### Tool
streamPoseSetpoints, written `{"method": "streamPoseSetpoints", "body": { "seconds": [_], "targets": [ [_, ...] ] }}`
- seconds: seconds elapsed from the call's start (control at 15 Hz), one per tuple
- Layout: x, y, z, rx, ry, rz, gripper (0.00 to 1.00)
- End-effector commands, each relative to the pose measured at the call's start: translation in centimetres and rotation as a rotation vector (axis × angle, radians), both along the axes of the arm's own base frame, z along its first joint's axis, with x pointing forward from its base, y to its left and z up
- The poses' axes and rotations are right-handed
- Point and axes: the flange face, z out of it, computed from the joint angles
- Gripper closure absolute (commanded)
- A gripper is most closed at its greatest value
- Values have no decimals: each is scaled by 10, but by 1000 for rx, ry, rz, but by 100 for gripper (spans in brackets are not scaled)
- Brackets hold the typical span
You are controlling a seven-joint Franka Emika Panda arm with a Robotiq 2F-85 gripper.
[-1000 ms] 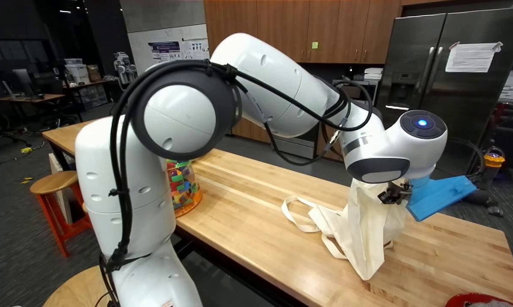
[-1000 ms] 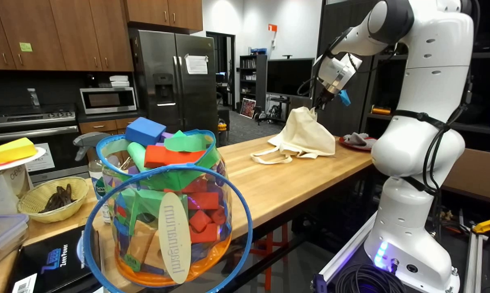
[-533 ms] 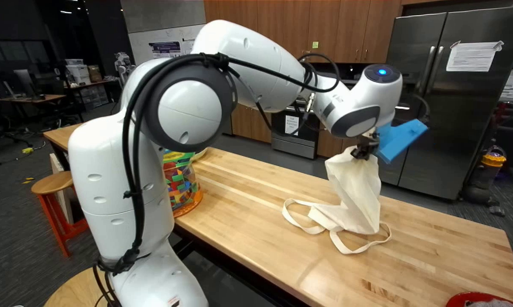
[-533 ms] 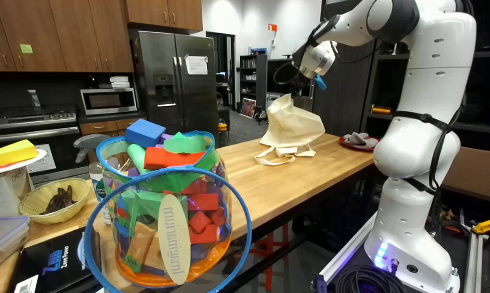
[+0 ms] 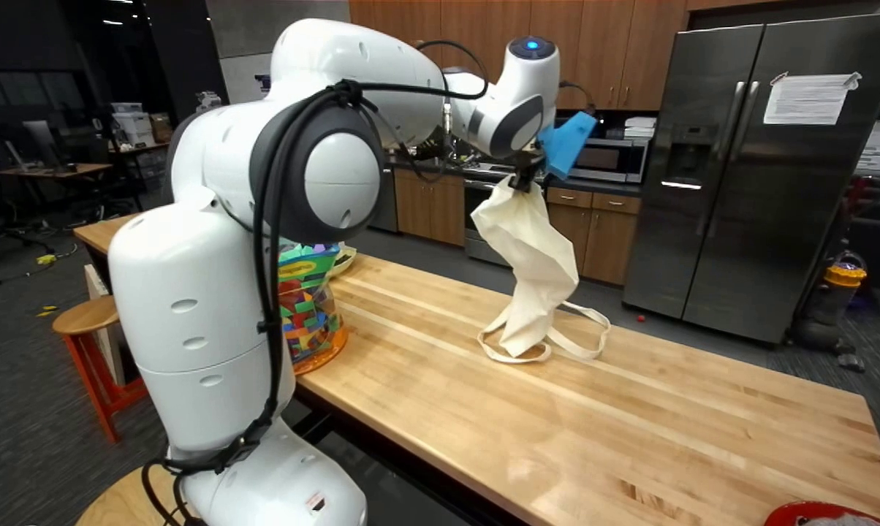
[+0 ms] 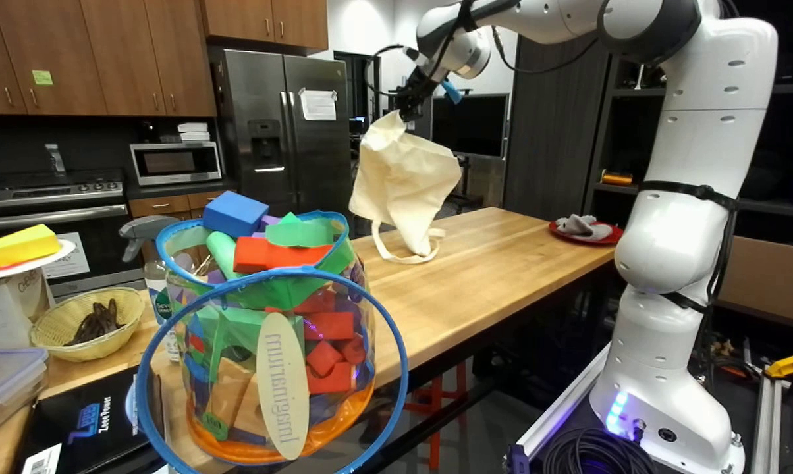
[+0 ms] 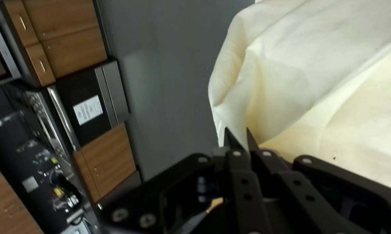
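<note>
Closed tight, the gripper pinches the cream canvas tote bag, its body mostly lifted but its straps not yet clear of the butcher-block tabletop.

Both exterior views share the bag, nearest in the wrist view.

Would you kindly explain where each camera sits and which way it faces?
An exterior view: near the white robot arm, facing across the light wooden table toward the dark steel refrigerator; the arm shows, cut off below.
An exterior view: close to the clear, blue-rimmed plastic block bucket, facing along the table; the arm shows, base included.
Wrist view: on the wrist, facing the cream cloth tote bag; the black gripper shows.
Shared by both exterior views: arm, table, bucket, bag, refrigerator.
</note>
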Motion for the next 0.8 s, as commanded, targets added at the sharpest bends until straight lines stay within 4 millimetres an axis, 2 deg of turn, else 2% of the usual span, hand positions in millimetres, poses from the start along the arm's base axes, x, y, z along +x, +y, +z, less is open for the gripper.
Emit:
{"method": "streamPoseSetpoints", "body": {
  "seconds": [0.0, 0.2, 0.33, 0.4, 0.53, 0.73],
  "targets": [
    [6, 94, 42, -33, -28, 150, 99],
    [1, 165, 50, -49, -44, 284, 99],
    [-4, 199, 46, -51, -48, 352, 99],
    [-11, 210, 39, -53, -34, 383, 99],
    [-17, 222, 18, -61, 10, 416, 99],
    [-24, 217, -22, -55, 90, 397, 99]
  ]
}}
